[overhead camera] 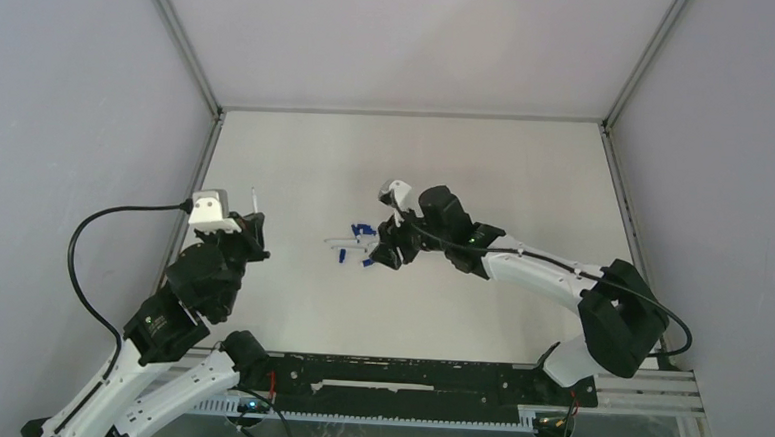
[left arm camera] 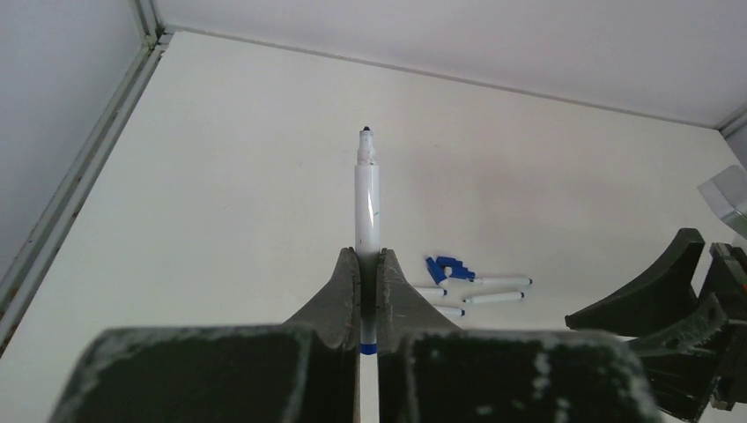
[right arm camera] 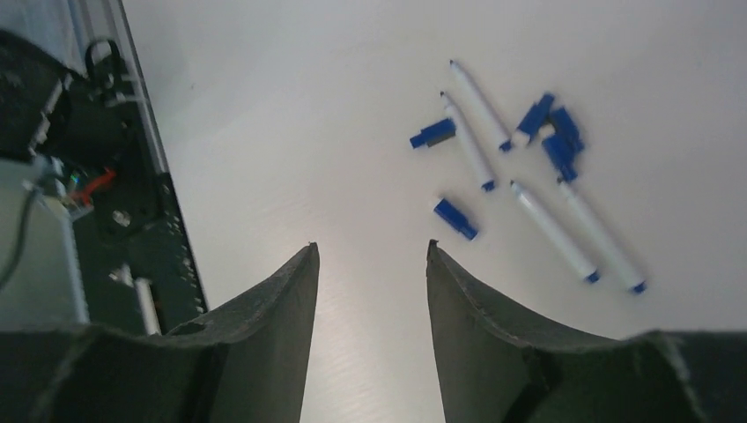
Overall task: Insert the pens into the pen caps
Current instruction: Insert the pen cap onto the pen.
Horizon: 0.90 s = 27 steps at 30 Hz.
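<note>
The left gripper [left arm camera: 367, 257] fills the bottom of its own wrist view, jaws clenched on a white pen [left arm camera: 367, 198] that sticks out towards 12 o'clock, dark tip bare and most of the barrel beyond the fingers.

The white table [overhead camera: 526, 176] carries everything else. Seen from above, the right arm [overhead camera: 541, 272] reaches in from 4 o'clock, and the right gripper [right arm camera: 372, 247] hangs with its jaws wide and nothing between them, just beside the heap at its 3 o'clock. The left gripper sits well apart from the heap, at its 9 o'clock.

In the right wrist view, four loose pens [right arm camera: 555, 231] lie flat at about 1 o'clock from the jaws. The blue caps [right arm camera: 455, 218] are scattered among them, one alone nearest the fingers, one beside the left-hand pen and three bunched and touching at the far side.

Risks, as I judge them:
- The caps are tiny against those broad fingers, so closing near the bunch could catch two or knock the pens rolling.
- A cap pinched askew would not line up with the tip.
- The pen juts far past its grip, so a push onto a cap may make it slide back or pivot.
</note>
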Available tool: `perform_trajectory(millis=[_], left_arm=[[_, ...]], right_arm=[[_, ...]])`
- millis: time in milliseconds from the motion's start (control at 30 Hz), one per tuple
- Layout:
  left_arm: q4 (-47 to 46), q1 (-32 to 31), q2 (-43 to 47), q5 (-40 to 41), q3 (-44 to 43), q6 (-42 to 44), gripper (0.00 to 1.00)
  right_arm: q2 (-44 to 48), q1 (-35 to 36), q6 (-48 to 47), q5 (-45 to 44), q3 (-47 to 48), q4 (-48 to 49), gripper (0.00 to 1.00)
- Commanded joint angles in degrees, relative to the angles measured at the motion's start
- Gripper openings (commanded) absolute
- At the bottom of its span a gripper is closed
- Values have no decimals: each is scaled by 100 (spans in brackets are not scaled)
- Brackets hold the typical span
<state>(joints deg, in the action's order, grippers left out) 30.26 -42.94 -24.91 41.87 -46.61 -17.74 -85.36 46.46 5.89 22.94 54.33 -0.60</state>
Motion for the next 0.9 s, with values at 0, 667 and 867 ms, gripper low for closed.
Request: perform_trajectory(millis=[0,667,867], left_arm=[[69,38,-50,310,13,-88,0],[271,92,419,726,68,-278,0],[292,189,364,605,82,-315,0]], right_arm=[[-50,170,-2420,712,366,754,55],[-2360,386,-7056,477,3419,-4317,53],[-3003,490,-6743,-51,3910,-4377,51]])
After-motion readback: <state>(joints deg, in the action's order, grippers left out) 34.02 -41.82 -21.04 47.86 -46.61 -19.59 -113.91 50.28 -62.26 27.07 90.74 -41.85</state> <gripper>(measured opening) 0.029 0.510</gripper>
